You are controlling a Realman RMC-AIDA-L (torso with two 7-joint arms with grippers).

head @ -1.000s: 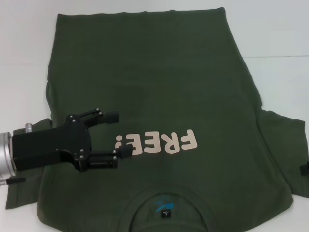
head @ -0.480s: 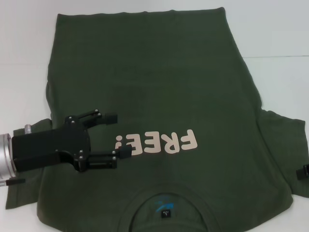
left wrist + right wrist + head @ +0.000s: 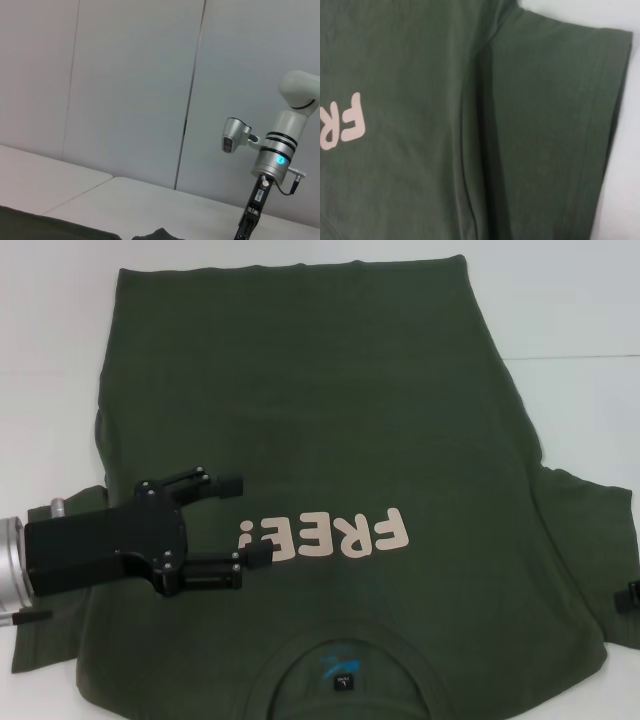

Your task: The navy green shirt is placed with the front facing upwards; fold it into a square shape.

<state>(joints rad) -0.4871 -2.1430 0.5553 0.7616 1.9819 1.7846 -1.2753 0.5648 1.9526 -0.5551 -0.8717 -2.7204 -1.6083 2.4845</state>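
Note:
The navy green shirt [image 3: 320, 390] lies spread flat on the white table, front up, its collar toward me. Pale pink "FREE!" lettering [image 3: 330, 535] crosses the chest and a small blue neck label [image 3: 343, 678] sits inside the collar. My left gripper [image 3: 248, 519] hovers open over the shirt's left chest, its fingertips beside the end of the lettering, holding nothing. Of my right gripper only a black tip [image 3: 632, 595] shows, at the picture's right edge by the right sleeve. The right wrist view looks down on that sleeve [image 3: 555, 125] and the letters "FR" [image 3: 350, 120].
The white table [image 3: 580, 320] shows around the shirt on the left, right and far side. The left sleeve [image 3: 50, 640] lies flat under my left arm. In the left wrist view the right arm [image 3: 280, 150] stands before a grey wall.
My left gripper has stayed where it was, still open. The black tip of the right gripper at the right edge has shifted only slightly.

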